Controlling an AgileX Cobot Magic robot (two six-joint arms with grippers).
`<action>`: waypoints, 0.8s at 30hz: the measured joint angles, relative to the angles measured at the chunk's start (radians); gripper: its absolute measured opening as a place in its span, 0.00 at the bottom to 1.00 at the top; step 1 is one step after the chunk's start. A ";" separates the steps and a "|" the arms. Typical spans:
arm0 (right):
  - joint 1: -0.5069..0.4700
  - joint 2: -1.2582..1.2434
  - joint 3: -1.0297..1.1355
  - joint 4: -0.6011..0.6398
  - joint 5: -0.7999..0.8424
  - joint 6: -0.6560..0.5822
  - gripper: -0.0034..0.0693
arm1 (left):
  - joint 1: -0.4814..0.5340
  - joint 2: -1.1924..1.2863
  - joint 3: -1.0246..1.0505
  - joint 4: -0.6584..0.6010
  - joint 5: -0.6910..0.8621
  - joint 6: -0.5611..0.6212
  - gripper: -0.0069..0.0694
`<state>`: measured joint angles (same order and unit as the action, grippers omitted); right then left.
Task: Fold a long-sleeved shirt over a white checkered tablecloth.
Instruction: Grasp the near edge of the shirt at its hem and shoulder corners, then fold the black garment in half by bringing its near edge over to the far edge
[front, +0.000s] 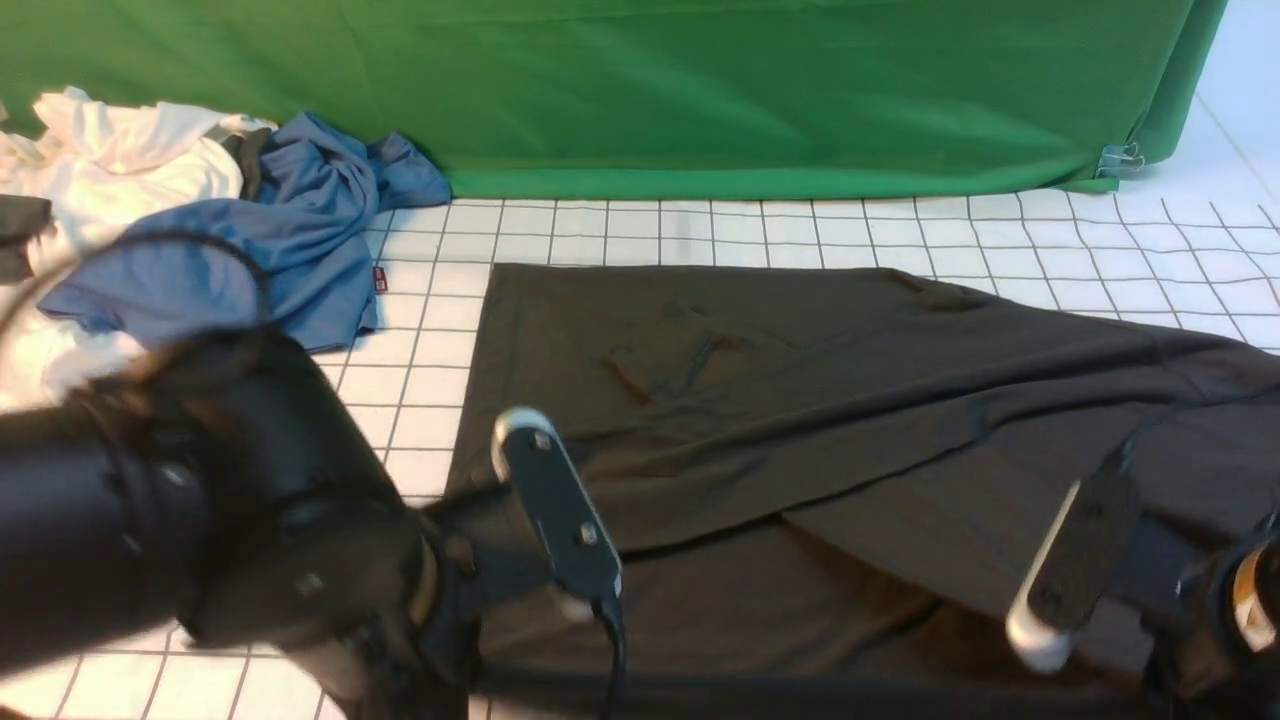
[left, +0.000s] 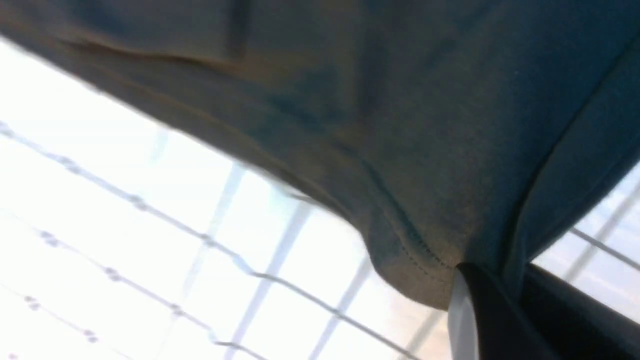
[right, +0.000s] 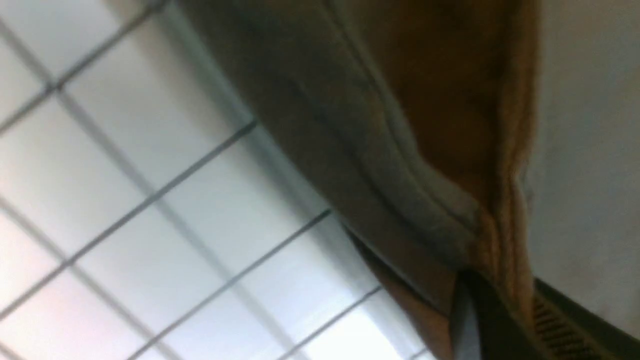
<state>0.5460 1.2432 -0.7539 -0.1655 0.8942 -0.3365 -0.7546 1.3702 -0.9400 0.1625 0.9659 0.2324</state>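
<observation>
Across the middle and right of the white checkered tablecloth (front: 640, 225) the dark long-sleeved shirt (front: 800, 400) lies spread out, with long folds creasing its near part. Close by me, the left gripper (left: 510, 300) is pressed together on a stitched edge of the shirt, and the right gripper (right: 505, 305) pinches a bunched hem. At the far left, a blue shirt (front: 290, 230) and a white garment (front: 120, 160) lie heaped before the green cloth (front: 700, 90).

Tablecloth (front: 640, 225): black shirt (front: 800, 400), blue shirt (front: 300, 240), white garment (front: 130, 160)
</observation>
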 joint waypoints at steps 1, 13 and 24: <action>0.000 0.001 -0.028 -0.004 0.003 -0.002 0.12 | 0.020 0.000 -0.016 0.003 0.000 0.001 0.09; -0.206 0.200 -0.351 -0.027 -0.030 -0.116 0.12 | 0.280 0.125 -0.376 -0.030 -0.051 0.151 0.09; -0.325 0.529 -0.748 -0.003 -0.032 -0.234 0.12 | 0.371 0.405 -0.685 -0.041 -0.057 0.224 0.09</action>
<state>0.2209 1.7725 -1.5017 -0.1686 0.8622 -0.5703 -0.3840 1.7749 -1.6250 0.1212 0.9085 0.4569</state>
